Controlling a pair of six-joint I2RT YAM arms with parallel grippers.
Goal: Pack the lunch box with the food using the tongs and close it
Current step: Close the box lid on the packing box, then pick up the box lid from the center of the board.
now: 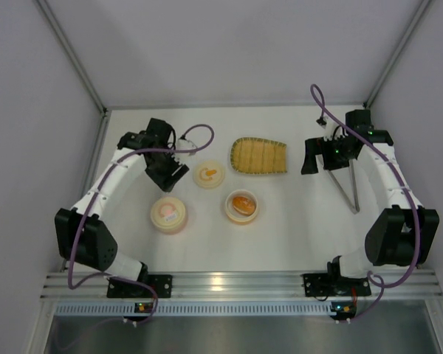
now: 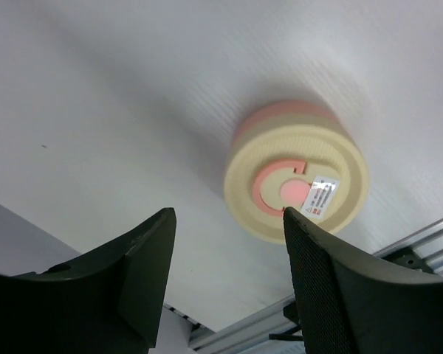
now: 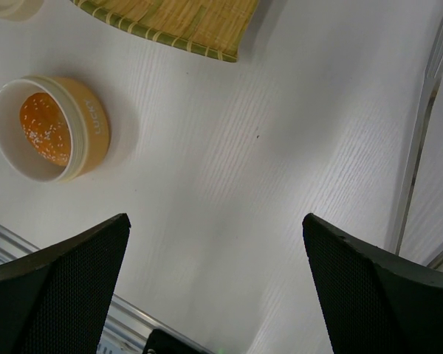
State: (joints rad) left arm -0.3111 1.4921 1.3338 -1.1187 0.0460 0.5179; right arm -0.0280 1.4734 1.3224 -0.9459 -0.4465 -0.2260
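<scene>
Left tool [image 2: 227, 221]: parted, empty, near round cream-and-pink lidded pot [image 2: 295, 181].
Orange rounded food piece [image 3: 46, 127]: inside tan round cup [image 3: 96, 125], mid-table.
Right tool [image 3: 215, 221]: spread wide, empty.
Slim silver metal tongs [image 1: 346, 188]: flat on white table [image 1: 295, 236], just right, untouched.
Advisable next: straddle both arms mid-length, clear of the joined end.

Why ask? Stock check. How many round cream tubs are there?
2. A pink-lidded tub near the left arm; an open tub holding orange food right of it; only a loose round lid farther back, beside the yellow ribbed tray. None seems hidden.
</scene>
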